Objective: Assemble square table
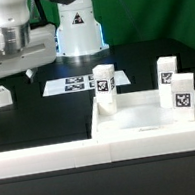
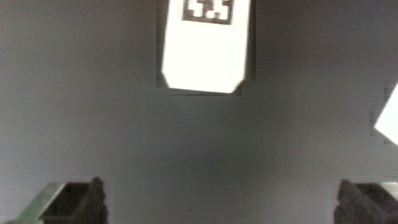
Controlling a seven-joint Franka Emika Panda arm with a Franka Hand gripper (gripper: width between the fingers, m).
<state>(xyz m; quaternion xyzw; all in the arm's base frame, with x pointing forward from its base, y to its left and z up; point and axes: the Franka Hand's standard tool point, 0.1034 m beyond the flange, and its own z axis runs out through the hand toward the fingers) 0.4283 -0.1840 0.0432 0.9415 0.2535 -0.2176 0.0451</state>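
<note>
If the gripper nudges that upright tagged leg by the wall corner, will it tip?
Probably. The leg stands upright, taller than wide, so a high push would likely topple it. It looks like rigid white plastic, probably light. The open gripper hangs well away from it.

table (image 1: 48, 118): black, matt, smooth
legs (image 1: 105, 84): white plastic, smooth, printed black-and-white tags
low wall (image 1: 94, 152): white plastic, slight sheen
marker board (image 1: 78, 84), behind the legs: flat white, paper-like
arm shell (image 1: 75, 28): glossy white plastic
</note>
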